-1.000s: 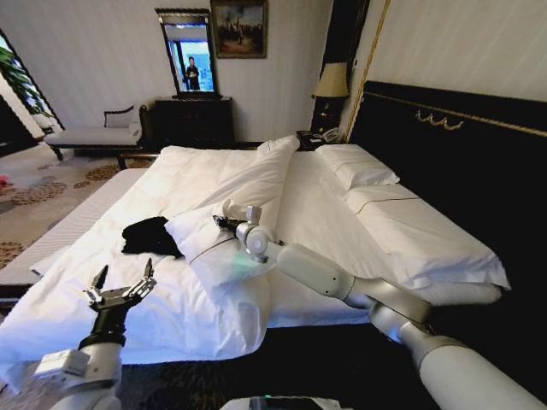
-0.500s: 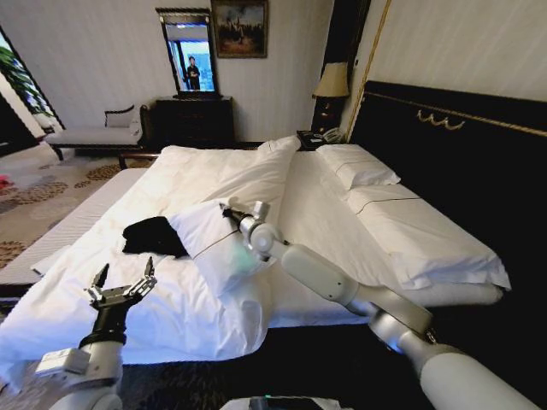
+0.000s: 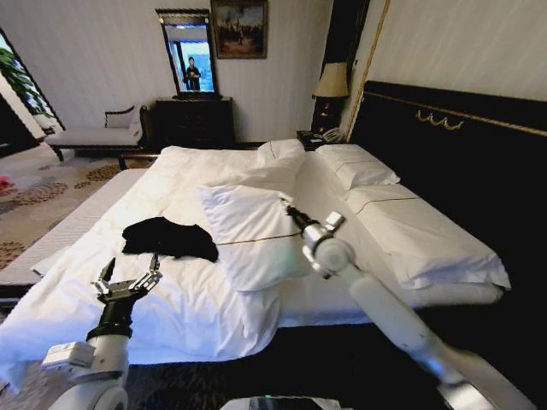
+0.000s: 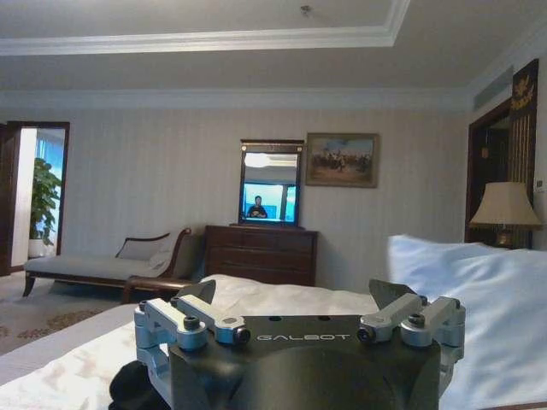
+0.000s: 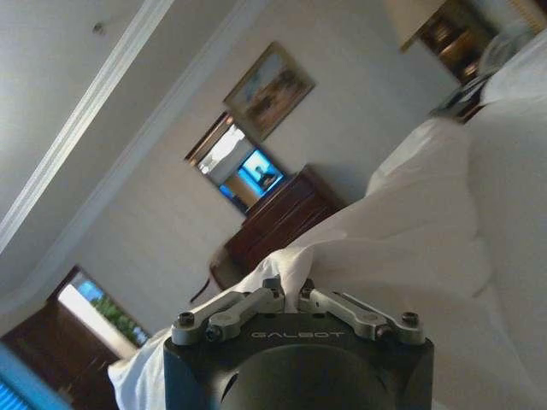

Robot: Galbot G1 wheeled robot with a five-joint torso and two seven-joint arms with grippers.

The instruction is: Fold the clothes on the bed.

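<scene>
The right gripper (image 3: 289, 207), pinching the pillow (image 3: 252, 232), has dragged it off the shirt (image 3: 167, 237), now uncovered beyond the spread left gripper (image 3: 130, 272).

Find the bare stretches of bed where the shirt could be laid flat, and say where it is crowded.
Free: the duvet between the black T-shirt and the left gripper, and the sheet between the loose pillow and the headboard pillows. Crowded: mid-bed, where the right gripper pinches that pillow.

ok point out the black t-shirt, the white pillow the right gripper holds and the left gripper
black soft T-shirt (image 3: 167, 238): head view, middle of the crumpled fabric
white rectangular pillow (image 3: 252, 235): head view, its top face
left gripper (image 3: 128, 275): head view, between its fingertips
</scene>
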